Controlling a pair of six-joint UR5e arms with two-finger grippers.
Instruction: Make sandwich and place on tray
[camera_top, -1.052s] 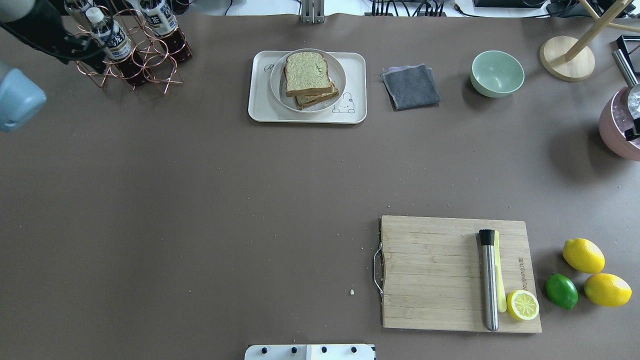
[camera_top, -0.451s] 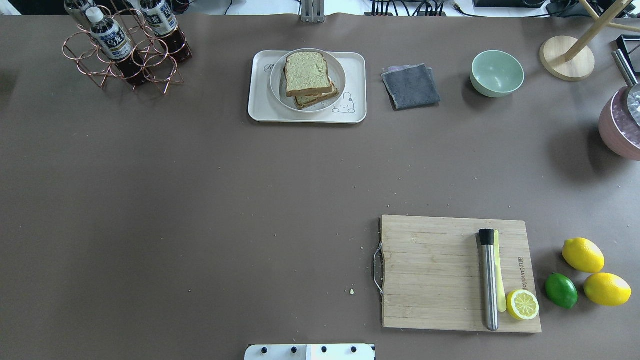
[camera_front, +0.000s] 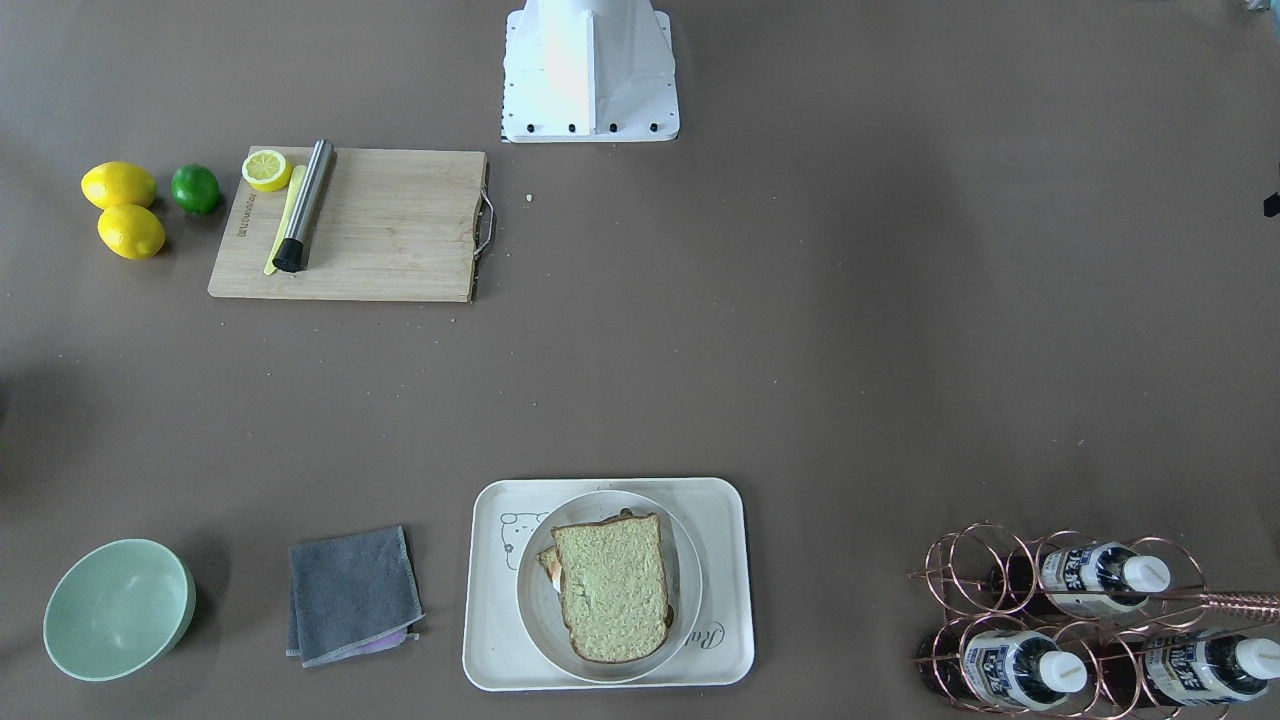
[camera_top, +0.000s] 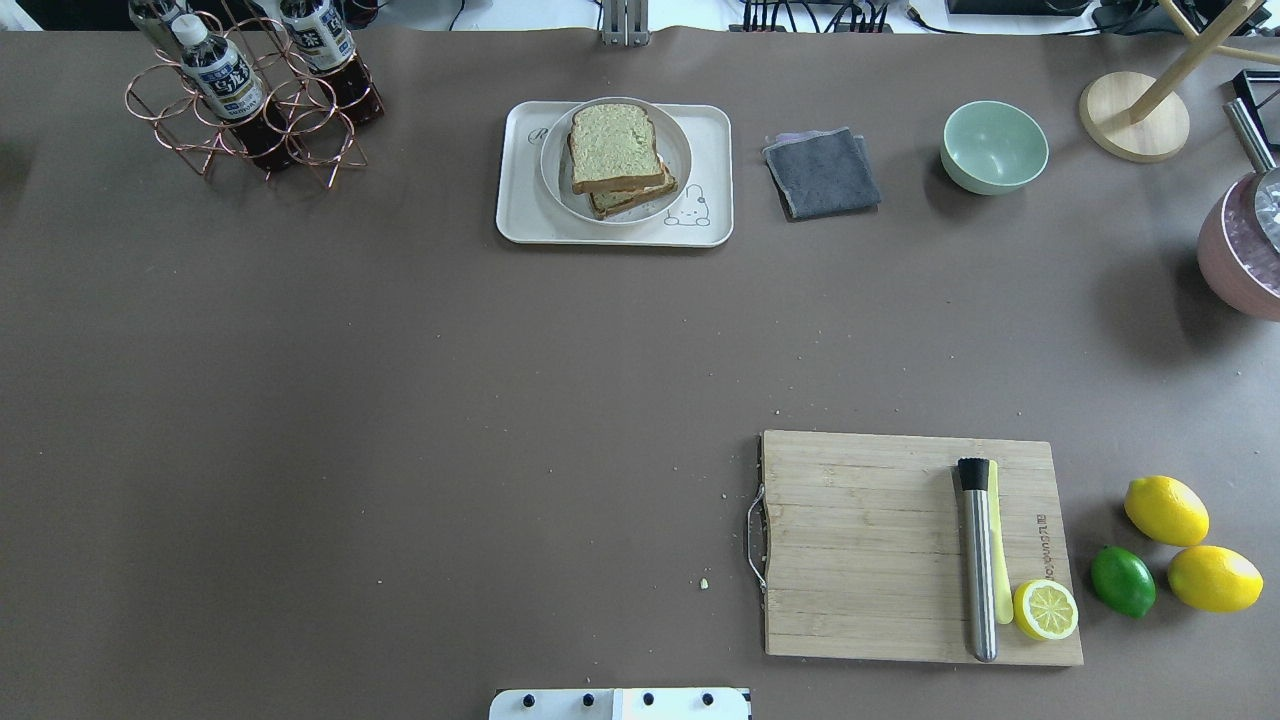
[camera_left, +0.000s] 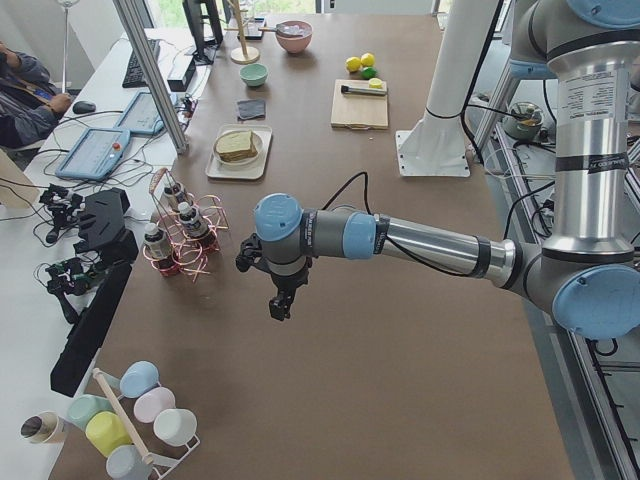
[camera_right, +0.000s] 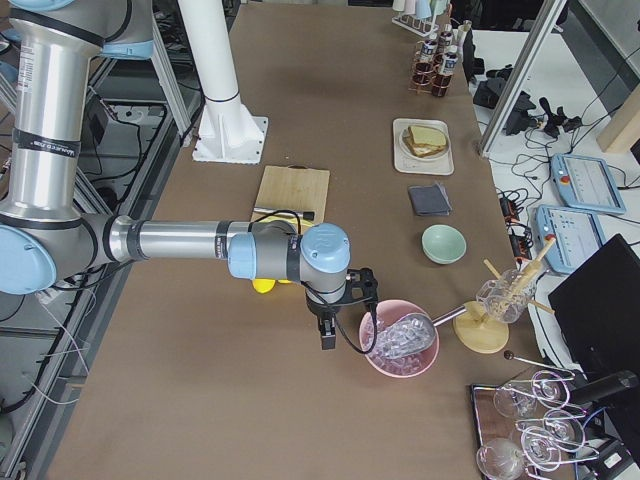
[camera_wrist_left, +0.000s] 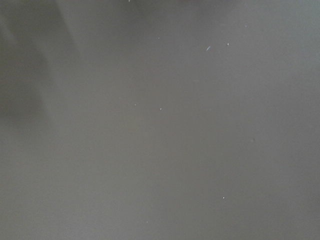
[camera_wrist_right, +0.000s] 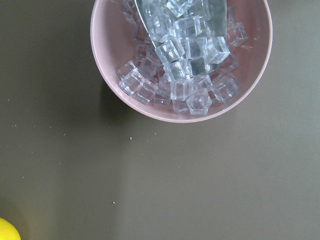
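The sandwich (camera_top: 617, 150), two bread slices stacked slightly askew, lies on a round white plate (camera_top: 556, 185) that rests on the cream tray (camera_top: 518, 215) at the table's far middle. It also shows in the front view (camera_front: 612, 590) on the tray (camera_front: 722, 520). My left gripper (camera_left: 281, 305) hangs over bare table off to the left, near the bottle rack. My right gripper (camera_right: 327, 338) hangs beside the pink bowl at the right end. Both show only in the side views, so I cannot tell whether they are open or shut.
A copper rack of bottles (camera_top: 250, 95) stands far left. A grey cloth (camera_top: 822, 172), green bowl (camera_top: 994, 147) and pink bowl of ice cubes (camera_wrist_right: 180, 60) stand to the right. A cutting board (camera_top: 870, 545) holds a muddler and half lemon, with lemons and a lime (camera_top: 1122, 581) beside it.
The left arm, at the overhead view's top left a second ago, has drawn out of that view. A dark part at the pink bowl on the right edge is gone too.
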